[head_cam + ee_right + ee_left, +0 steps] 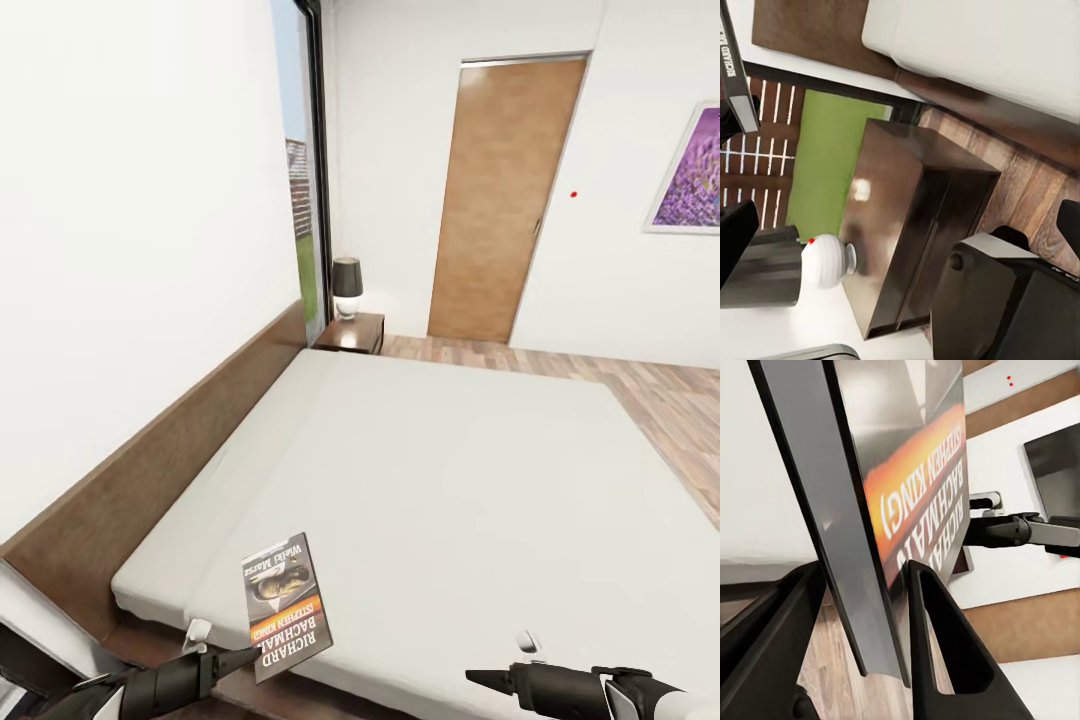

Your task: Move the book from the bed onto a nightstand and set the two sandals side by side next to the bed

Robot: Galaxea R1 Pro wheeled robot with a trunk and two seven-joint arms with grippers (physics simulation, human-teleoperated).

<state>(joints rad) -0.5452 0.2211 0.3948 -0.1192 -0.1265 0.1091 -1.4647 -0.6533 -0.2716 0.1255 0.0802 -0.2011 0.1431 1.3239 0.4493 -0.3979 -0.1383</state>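
The book (pixel 287 608), a thin dark-grey paperback with an orange band, hangs tilted just above the near corner of the bed (pixel 450 470). My left gripper (pixel 248 657) is shut on its lower edge. In the left wrist view the book (pixel 907 472) stands on edge, pinched between both black fingers (pixel 945 652). My right gripper (pixel 482 680) hovers open at the bed's near edge with nothing in it. A glossy dark-brown nightstand (pixel 915 225) lies in front of the right gripper (pixel 900 225), beside the bed frame. A second nightstand (pixel 351 332) stands at the bed's far end. The sandals are out of view.
A lamp (pixel 347 287) stands on the far nightstand and another lamp (pixel 772 266) on the near one. The headboard (pixel 150 470) runs along the left wall, with a tall window (pixel 305 170) beyond it. A wooden door (pixel 505 200) and wood floor (pixel 660 400) lie to the right.
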